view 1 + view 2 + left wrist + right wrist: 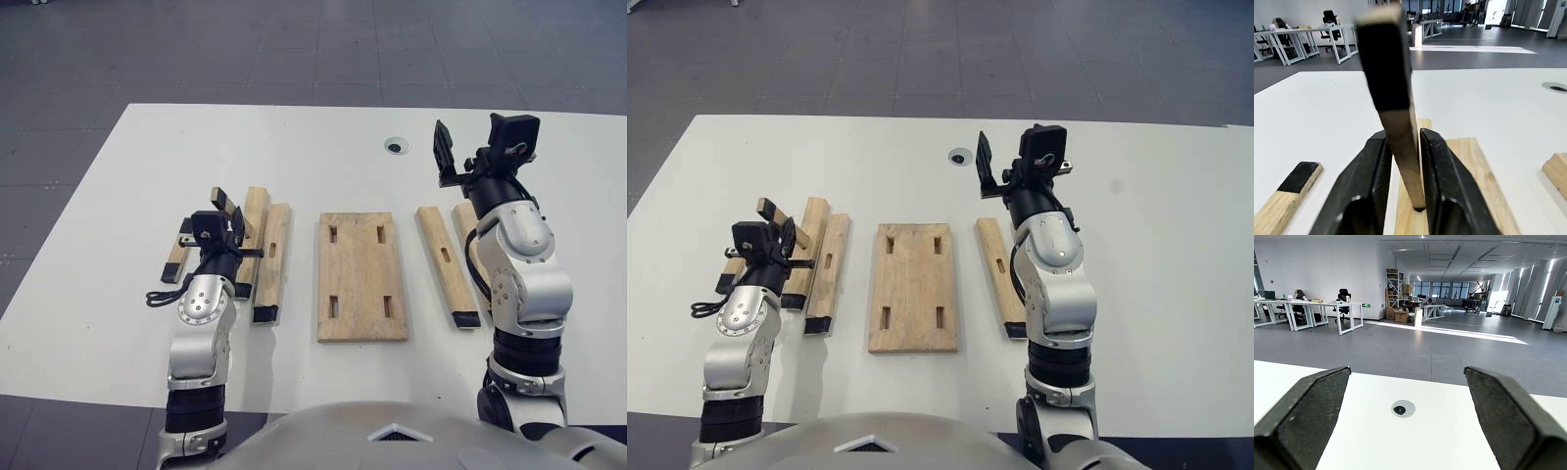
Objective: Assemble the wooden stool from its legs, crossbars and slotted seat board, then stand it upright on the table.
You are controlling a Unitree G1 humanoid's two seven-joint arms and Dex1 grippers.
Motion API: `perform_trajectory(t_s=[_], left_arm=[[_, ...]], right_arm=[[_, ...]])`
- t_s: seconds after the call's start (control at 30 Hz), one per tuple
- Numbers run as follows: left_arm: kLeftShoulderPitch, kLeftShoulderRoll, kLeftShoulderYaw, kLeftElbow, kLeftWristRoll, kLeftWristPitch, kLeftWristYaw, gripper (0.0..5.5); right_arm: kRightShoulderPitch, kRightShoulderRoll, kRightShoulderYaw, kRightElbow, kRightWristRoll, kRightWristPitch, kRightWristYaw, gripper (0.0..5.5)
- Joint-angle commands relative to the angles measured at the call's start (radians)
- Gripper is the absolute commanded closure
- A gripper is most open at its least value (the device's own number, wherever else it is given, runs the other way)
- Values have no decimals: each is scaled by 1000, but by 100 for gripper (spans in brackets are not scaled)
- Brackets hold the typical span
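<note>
Bright, even overhead light falls on the white tabletop, leaving only faint, short shadows beside the wooden legs. In the right wrist view, daylight from tall windows lays glare streaks across the floor. The black-tipped wooden piece nearest the left wrist camera looks blurred.

The seat board is pale honey wood with four dark slots, and the legs are the same pale wood with black ends. The crossbar is light wood under a black cap, between the black fingers of the left gripper; the right gripper is black too. The table is plain white, its grommet grey around a black centre
</note>
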Motion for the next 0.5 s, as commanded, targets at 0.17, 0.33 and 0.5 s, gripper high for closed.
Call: perform_trajectory(t_s=[0.17,0.33,0.5], left_arm=[[-90,6,25,-103,4,92,18,335],[-206,21,40,-211,-3,222,30,267],[-300,23,37,-307,-14,364,31,267]], right_arm=[[-18,9,-2,5,-7,-1,-8,123],[-19,17,-4,12,-7,-9,-15,123],[-13,28,-1,15,-10,-21,-25,123]])
